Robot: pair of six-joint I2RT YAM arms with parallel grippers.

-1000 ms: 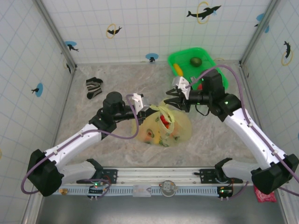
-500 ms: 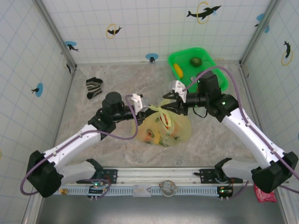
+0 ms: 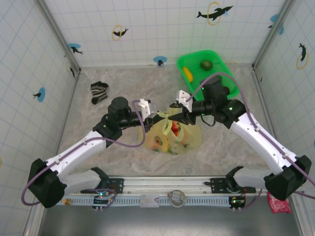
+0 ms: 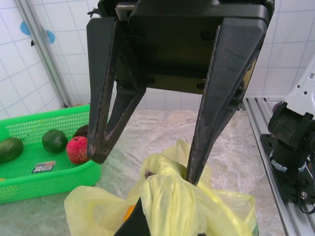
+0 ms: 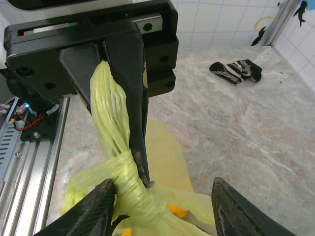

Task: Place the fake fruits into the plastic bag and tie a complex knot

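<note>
My right gripper (image 5: 162,189) stood about half open, holding nothing, its fingertips either side of the knot (image 5: 129,189); my left gripper (image 5: 135,169) was clamped tight on the twisted handle (image 5: 110,113) running up from that knot. The plastic bag (image 3: 186,140) lay mid-table below, with fake fruits (image 3: 173,127) showing through; other fruits (image 4: 54,140) sat in the green basket (image 4: 49,184) beyond. With only one grip on it, I judged a left pull could drag or tip the bag and slacken the knot; a closing finger might also snag the thin film.
</note>
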